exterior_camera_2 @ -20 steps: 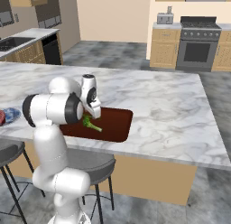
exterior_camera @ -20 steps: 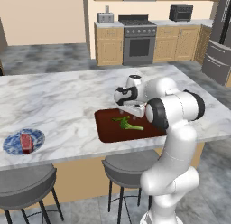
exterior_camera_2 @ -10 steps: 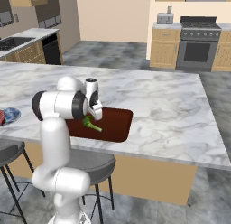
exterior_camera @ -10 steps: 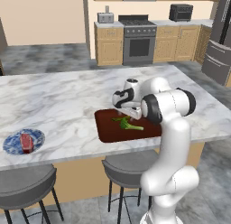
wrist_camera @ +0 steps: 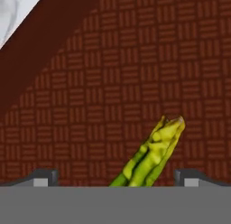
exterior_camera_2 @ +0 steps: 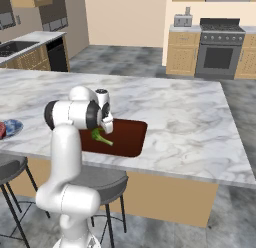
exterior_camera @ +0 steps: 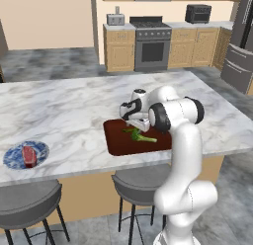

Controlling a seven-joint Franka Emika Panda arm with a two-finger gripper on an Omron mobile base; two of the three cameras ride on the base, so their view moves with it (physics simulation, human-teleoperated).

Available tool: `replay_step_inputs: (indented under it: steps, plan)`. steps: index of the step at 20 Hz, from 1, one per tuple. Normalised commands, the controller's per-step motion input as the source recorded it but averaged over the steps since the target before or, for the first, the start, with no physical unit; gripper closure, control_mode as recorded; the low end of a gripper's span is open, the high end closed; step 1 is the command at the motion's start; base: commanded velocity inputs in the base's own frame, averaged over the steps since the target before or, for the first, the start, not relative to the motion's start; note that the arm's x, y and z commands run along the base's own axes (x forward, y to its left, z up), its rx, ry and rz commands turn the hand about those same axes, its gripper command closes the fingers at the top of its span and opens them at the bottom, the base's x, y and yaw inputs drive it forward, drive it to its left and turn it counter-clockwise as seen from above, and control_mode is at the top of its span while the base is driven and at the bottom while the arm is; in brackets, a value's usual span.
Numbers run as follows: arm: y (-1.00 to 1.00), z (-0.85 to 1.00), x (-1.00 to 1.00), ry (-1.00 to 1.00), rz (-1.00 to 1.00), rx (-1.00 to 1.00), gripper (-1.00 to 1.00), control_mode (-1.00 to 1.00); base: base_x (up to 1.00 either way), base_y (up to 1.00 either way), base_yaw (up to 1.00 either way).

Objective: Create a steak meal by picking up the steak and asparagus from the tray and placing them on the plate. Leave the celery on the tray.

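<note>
The steak (exterior_camera: 28, 155) lies on the blue-and-white plate (exterior_camera: 12, 159) at the counter's near left; the plate (exterior_camera_2: 14, 125) also shows at the left edge of the right base view. My gripper (exterior_camera: 137, 124) hangs open, close over the dark red tray (exterior_camera: 116, 140). In the hand view a yellow-green scaly spear tip, the asparagus (wrist_camera: 155, 151), points up between my spread fingertips (wrist_camera: 45, 177), touching neither. The light green celery (exterior_camera: 147, 139) lies on the tray just right of the gripper (exterior_camera_2: 106, 126), its dark leafy end partly under the hand.
The tray (exterior_camera_2: 131, 137) sits near the marble island's front edge. Two round stools (exterior_camera: 136, 182) stand below that edge. Cabinets and a stove (exterior_camera: 152, 44) line the far wall.
The hand has come down a little toward the tray. Its jaws stay open, and the vegetables have not moved.
</note>
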Motion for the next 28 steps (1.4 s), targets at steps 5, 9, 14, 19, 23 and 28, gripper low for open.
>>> replay_step_inputs:
  steps: [5, 9, 14, 19, 23, 28]
  plan:
    - [0.05, -0.37, 0.33, 0.00, -0.05, 0.00, -1.00, -1.00, 0.00, 0.00, 0.00]
    - [0.06, -0.40, 0.13, -0.01, -0.05, 0.00, 1.00, -1.00, 0.00, 0.00, 0.00]
    - [0.01, -0.05, 0.02, -0.01, 0.00, 0.00, 1.00, -1.00, 0.00, 0.00, 0.00]
    - [0.00, 0.02, -0.09, -0.01, 0.00, 0.00, 1.00, -1.00, 0.00, 0.00, 0.00]
    - [0.00, 0.30, -0.26, -0.05, 0.00, 0.00, 1.00, -1.00, 0.00, 0.00, 0.00]
    - [0.01, 0.86, -0.21, -0.09, 0.00, 0.00, 1.00, -1.00, 0.00, 0.00, 0.00]
